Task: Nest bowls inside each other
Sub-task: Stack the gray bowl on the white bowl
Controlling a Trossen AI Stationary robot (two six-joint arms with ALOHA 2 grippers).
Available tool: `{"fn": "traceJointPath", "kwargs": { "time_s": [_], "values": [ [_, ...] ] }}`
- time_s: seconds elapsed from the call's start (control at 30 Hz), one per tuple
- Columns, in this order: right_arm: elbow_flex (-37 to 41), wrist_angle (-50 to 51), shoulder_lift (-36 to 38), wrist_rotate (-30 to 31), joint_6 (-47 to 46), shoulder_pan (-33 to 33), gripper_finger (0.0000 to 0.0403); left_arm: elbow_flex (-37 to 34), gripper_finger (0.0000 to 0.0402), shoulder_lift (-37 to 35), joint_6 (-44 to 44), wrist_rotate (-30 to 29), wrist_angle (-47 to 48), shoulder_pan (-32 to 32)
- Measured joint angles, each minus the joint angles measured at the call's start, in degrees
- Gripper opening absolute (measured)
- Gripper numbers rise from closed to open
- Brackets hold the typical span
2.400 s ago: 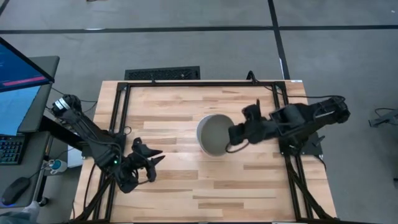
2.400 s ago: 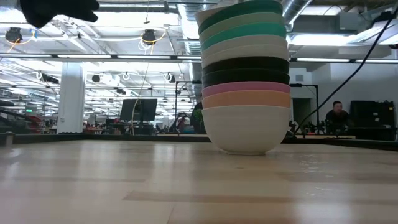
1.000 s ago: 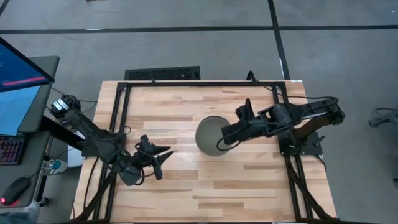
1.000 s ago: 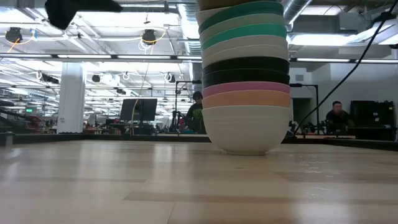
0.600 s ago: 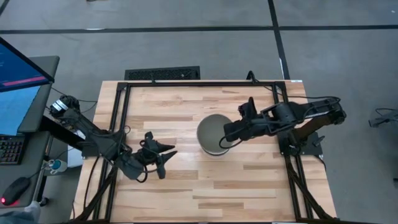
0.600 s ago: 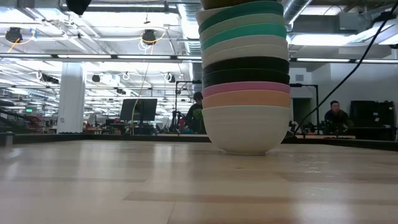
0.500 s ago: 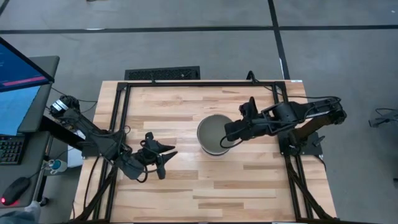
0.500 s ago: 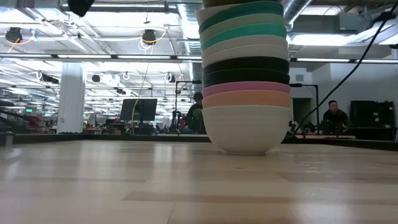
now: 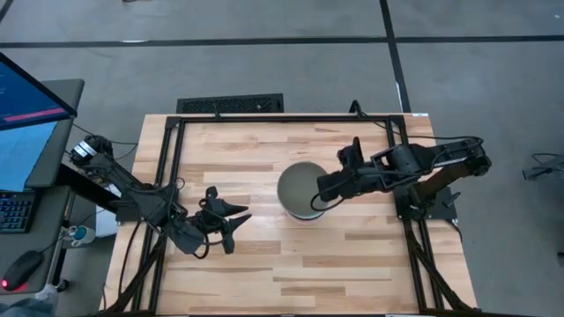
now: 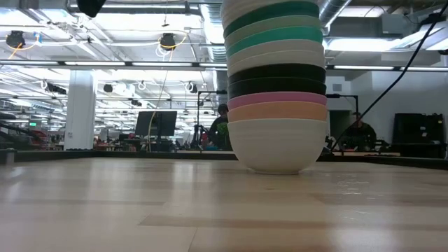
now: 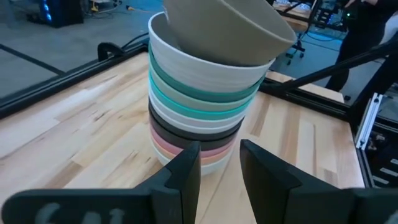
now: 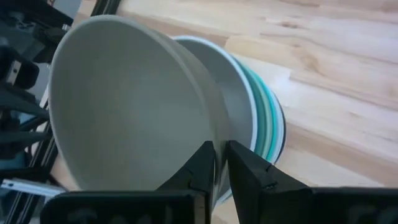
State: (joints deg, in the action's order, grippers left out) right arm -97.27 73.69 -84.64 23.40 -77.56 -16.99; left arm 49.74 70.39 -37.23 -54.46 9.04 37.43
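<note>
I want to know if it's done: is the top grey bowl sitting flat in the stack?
No, the grey bowl sits tilted above the stack, with the right gripper pinching its rim.

Smooth, matt plastic-looking bowls (image 11: 205,106) — pale, grained wooden table (image 9: 352,255) — black metal frame (image 9: 291,118)

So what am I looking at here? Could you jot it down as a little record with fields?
setting: wooden table, two robot arms
stack: nested bowls, white at the bottom, then orange, pink, black, white, teal
top bowl: grey-olive bowl, tilted, not yet seated in the stack
right gripper: pinching the tilted bowl's rim
left gripper: beside the stack, holding nothing, fingers apart
</note>
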Motion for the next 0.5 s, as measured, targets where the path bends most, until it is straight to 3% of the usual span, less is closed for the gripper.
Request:
{"fn": "traceJointPath", "kwargs": {
  "time_s": [0.37,0.5],
  "values": [
    [0.0,0.0,0.0,-3.8,-0.4,-0.2,0.0063,0.0,0.0103,0.0,0.4,0.0,-1.2,-1.6],
    [0.0,0.0,0.0,-3.9,-0.5,-0.2,0.0063,0.0,0.0103,0.0,5.8,0.1,-5.2,-1.6]
  ]
}}
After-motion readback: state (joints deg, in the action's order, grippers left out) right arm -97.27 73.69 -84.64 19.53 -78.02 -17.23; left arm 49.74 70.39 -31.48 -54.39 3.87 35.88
